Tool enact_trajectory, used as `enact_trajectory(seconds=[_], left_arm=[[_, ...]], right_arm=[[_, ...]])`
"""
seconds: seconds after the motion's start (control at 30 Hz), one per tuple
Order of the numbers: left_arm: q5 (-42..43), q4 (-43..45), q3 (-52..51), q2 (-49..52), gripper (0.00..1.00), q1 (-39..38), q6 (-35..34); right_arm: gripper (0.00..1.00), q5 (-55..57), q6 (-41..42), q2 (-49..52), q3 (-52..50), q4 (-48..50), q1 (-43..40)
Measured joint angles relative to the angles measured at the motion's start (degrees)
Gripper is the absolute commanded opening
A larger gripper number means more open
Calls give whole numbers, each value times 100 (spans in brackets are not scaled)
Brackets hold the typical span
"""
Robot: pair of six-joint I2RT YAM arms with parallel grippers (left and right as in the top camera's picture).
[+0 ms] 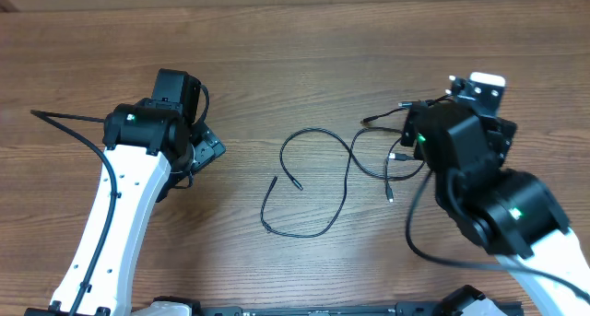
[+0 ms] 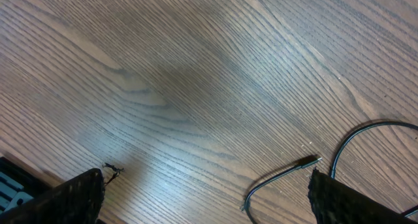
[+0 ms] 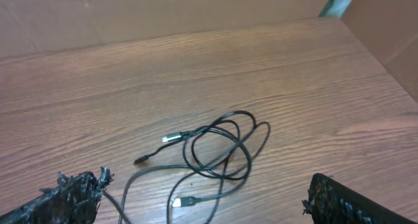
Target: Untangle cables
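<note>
Wooden table [image 1: 277,58] holds loose cables [image 1: 313,130]; left tool [image 2: 209,198] and right tool [image 3: 209,201] gape wide, gripping nothing

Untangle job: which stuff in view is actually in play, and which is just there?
In play:
- tangled bunch of thin black cords with silver-tipped plugs
- long thin black cord looped loose mid-table

Just there:
- brown wood-grain table
- thick black cables on the white robot arms

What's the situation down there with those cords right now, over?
Left gripper open, empty. Right gripper open, empty. Cables on table, knot ahead of right gripper. Nothing blocking.
</note>
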Motion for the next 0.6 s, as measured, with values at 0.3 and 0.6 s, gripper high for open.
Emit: enact_trajectory(seconds=[0.3, 0.6], left_arm=[[0, 0, 0, 0, 100, 0, 0], [0, 0, 0, 0, 100, 0, -2]], right_arm=[[100, -319, 28, 1453, 0, 1069, -345], [100, -1840, 31, 2717, 0, 1606, -1565]])
